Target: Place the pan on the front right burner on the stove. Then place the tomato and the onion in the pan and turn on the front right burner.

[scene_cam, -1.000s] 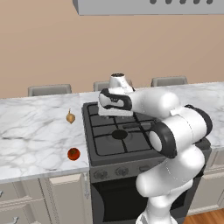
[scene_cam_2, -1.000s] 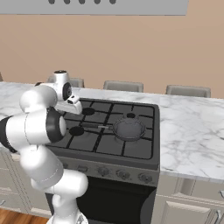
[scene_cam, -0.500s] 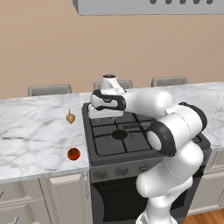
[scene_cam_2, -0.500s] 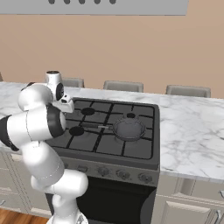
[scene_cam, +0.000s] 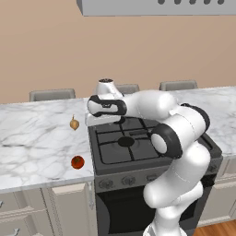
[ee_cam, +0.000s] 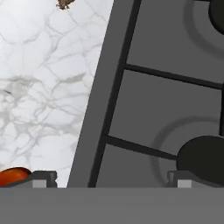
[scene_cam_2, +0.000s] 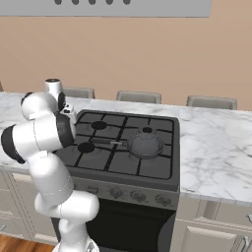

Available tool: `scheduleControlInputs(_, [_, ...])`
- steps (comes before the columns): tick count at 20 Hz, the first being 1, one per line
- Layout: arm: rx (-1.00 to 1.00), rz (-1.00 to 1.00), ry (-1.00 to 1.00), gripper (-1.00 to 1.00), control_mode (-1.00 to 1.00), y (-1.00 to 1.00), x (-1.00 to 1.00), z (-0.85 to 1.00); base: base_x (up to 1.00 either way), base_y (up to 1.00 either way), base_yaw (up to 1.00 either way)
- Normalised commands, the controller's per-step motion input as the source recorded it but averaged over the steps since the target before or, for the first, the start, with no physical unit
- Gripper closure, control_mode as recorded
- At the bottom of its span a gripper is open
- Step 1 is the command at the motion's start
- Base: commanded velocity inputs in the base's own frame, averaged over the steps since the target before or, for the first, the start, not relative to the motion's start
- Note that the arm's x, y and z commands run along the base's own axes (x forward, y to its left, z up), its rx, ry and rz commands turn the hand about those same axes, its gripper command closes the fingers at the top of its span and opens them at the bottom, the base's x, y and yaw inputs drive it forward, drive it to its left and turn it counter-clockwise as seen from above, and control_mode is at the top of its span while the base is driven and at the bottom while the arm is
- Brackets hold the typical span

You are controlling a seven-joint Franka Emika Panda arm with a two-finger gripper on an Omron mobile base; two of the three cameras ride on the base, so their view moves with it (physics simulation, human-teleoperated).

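Observation:
The dark grey pan [scene_cam_2: 144, 145] sits on the front right burner of the black stove [scene_cam_2: 147, 170], its black handle pointing left. My gripper [scene_cam: 103, 120] hangs open and empty over the stove's [scene_cam: 115, 154] left edge, also visible at the cooktop's back left corner [scene_cam_2: 70, 114]. The golden-tan onion [scene_cam: 74, 123] lies on the marble counter left of the stove. The red tomato [scene_cam: 77, 162] lies nearer the counter's front edge. In the hand view the gripper [ee_cam: 111, 179] is above the stove edge, with the tomato [ee_cam: 13, 176] beside the left fingertip and the onion [ee_cam: 64, 3] at the top.
Marble counter [scene_cam: 32, 147] runs both sides of the stove. A row of knobs [scene_cam_2: 125, 195] lines the stove's front panel. A black burner cap [ee_cam: 203, 159] sits near the right fingertip. A range hood [scene_cam: 156, 7] hangs above. Chair backs [scene_cam_2: 138, 97] stand behind the counter.
My arm has swung left, carrying the open hand from over the stove's back grates to its left edge. Pan, tomato and onion have stayed put.

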Motion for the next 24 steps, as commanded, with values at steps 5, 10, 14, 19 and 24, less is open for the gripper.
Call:
scheduleControlInputs(5, [0.0, 0.13, -0.03, -1.0, -1.0, 0.3, 0.29, 0.0, 0.0, 0.0, 0.0])
scheduleControlInputs(10, [0.0, 0.12, -0.02, -1.0, -1.0, 0.24, 0.31, 0.0, 0.0, 0.0, 0.0])
scheduleControlInputs(14, [0.0, 0.11, -0.02, -1.0, -1.0, 0.22, 0.32, -0.01, 0.0, 0.0, 0.0])
scheduleControlInputs(19, [0.0, 0.11, -0.04, -1.0, -1.0, 0.21, 0.28, -0.11, 0.0, 0.0, 0.0])
scheduleControlInputs(24, [0.0, 0.09, -0.04, -1.0, -1.0, 0.13, 0.2, -0.24, 0.0, 0.0, 0.0])
